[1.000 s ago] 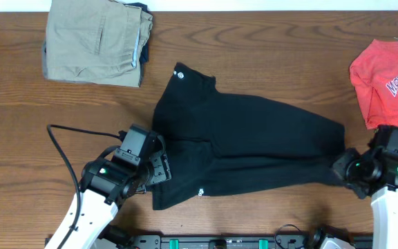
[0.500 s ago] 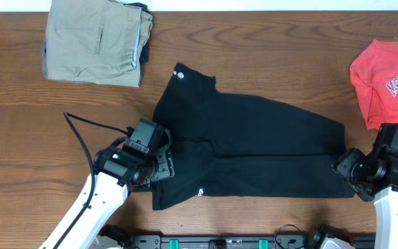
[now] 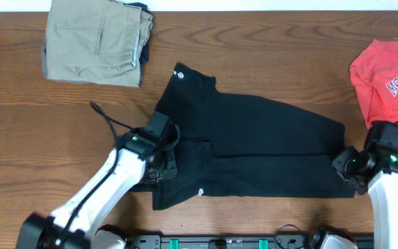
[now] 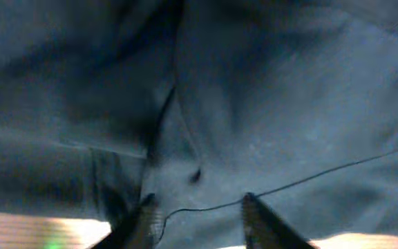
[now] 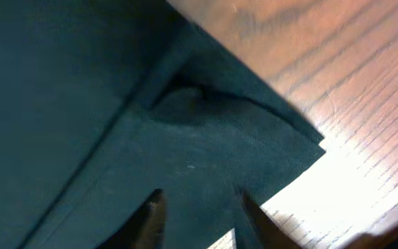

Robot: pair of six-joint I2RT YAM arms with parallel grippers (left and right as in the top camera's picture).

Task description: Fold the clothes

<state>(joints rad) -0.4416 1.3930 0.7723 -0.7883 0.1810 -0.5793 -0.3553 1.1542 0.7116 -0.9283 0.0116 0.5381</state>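
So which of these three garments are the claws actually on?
The black shirt in the middle: left claw at one end, right claw at the other. The khaki trousers and red T-shirt lie apart.

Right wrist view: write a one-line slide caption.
Right gripper, fingers apart, poised over a corner of the black shirt on the wooden table.

Red T-shirt (image 3: 387, 77) lettering perhaps reads "MCKINN…"; logos on the black shirt (image 3: 254, 142) are illegible

Wooden table (image 3: 268, 48), folded tan trousers (image 3: 97, 41) top left, red white-lettered T-shirt (image 3: 391, 79) at right edge
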